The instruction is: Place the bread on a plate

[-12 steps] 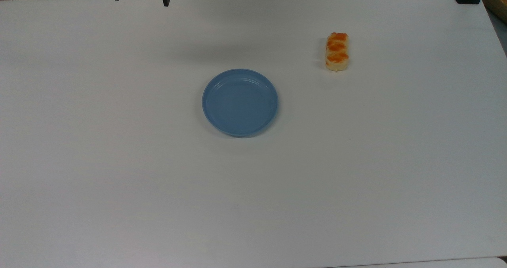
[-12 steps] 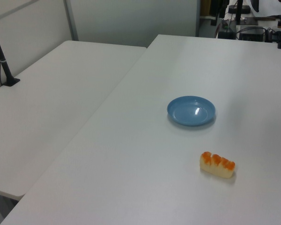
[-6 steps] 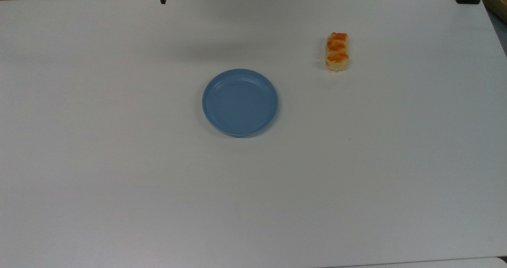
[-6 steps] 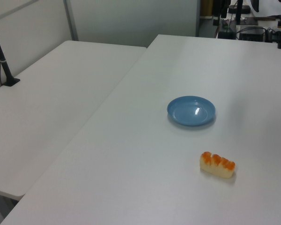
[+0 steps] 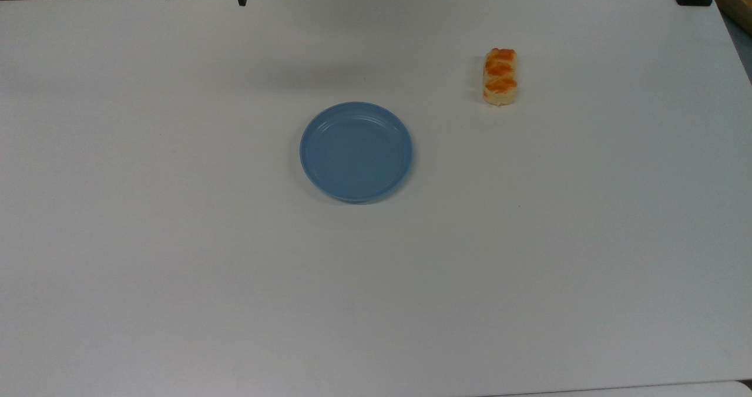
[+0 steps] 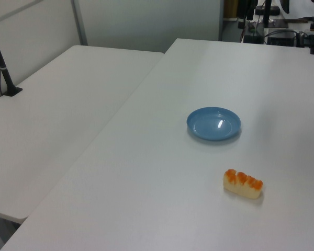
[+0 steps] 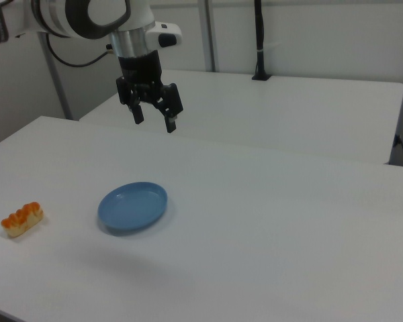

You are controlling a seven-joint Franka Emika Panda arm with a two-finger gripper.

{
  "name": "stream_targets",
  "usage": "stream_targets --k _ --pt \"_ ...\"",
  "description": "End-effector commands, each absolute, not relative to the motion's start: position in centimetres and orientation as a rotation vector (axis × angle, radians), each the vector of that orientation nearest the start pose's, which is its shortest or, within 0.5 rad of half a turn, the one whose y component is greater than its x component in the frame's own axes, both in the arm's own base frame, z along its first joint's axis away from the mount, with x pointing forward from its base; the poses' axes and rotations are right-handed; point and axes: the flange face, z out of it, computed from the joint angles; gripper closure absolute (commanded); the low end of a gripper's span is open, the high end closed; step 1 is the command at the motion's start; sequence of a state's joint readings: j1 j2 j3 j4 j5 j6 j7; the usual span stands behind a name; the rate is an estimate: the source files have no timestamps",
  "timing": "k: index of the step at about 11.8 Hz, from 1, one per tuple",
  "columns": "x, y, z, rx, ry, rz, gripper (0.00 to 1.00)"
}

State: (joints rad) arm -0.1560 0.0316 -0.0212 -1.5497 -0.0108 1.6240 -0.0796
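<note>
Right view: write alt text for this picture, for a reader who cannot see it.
A robot arm's gripper, fingers open, hangs high above a white table. Below it sits an empty blue plate, and a small loaf of bread lies on the table apart from the plate, toward the right view's left.

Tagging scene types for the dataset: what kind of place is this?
Likely a robotics lab or office workspace: a Franka arm with an open pincer hangs over plain white tables, camera mounts stand clamped at the edges, and a toy-like bread and blue plate are the props.
</note>
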Motion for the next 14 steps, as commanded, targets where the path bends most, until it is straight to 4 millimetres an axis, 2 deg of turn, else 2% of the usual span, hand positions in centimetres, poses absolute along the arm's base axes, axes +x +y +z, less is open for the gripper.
stream_targets --k 1,7,8,10,11,13,14 --pt "55.4 -9.9 62.8 -3.126 0.118 -0.052 0.00" --pt "55.4 -8.8 62.2 -3.051 0.119 -0.007 0.00" --pt "55.5 -8.8 61.9 -3.045 0.119 0.002 0.00" --pt "56.9 -8.0 59.9 -3.040 0.097 0.032 0.00" --pt "57.1 -6.9 59.8 -3.034 0.072 0.037 0.00" --pt "56.7 -1.0 59.4 -3.005 0.017 0.123 0.00" --pt "56.7 2.7 59.0 -3.005 -0.019 0.155 0.00"
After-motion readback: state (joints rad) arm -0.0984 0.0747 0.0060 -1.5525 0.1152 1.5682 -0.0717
